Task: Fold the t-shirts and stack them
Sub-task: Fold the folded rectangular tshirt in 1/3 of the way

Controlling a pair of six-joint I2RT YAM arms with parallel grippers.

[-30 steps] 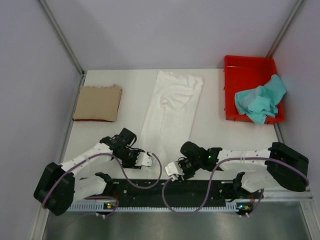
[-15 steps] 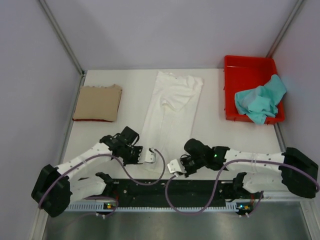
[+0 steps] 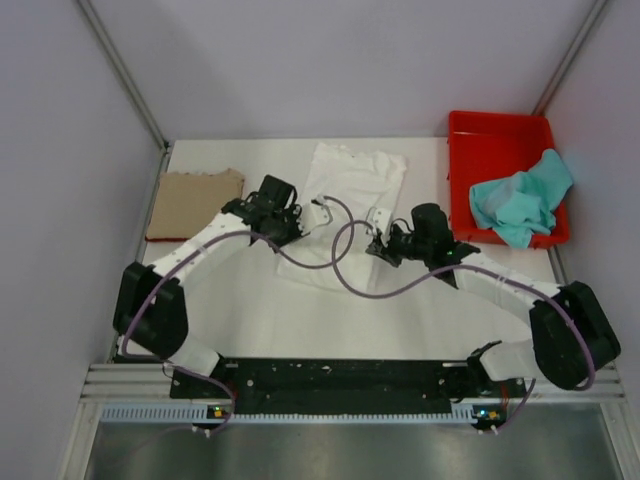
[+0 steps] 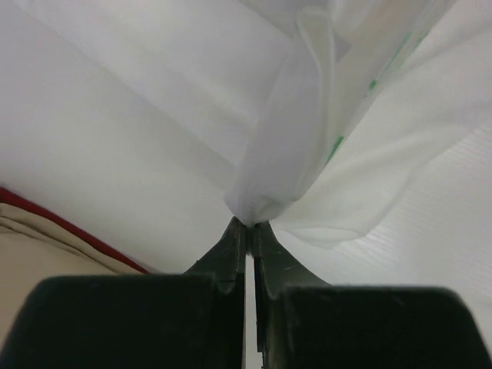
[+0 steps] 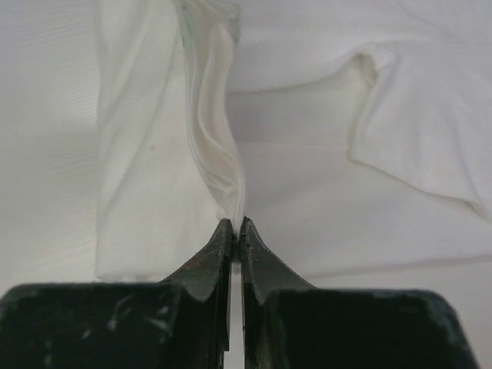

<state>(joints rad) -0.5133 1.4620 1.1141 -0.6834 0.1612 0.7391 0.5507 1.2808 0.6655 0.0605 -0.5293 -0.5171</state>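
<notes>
Both arms are reaching over mid-table. Left gripper [image 4: 247,224] is pinching shut on a bunched hem corner of the white t-shirt [image 3: 355,175]; right gripper [image 5: 234,223] is clamping the other corner the same way. The cloth is draping from both pinches and doubling over toward the far side.

Likely step: laying the hem onto the shoulders. Best done by carrying both corners level, keeping the span between them taut, and lowering square before releasing.

Tan t-shirt [image 3: 195,203] is lying folded far left. Teal t-shirt [image 3: 520,200] is spilling over the red bin [image 3: 500,127], far right.
</notes>
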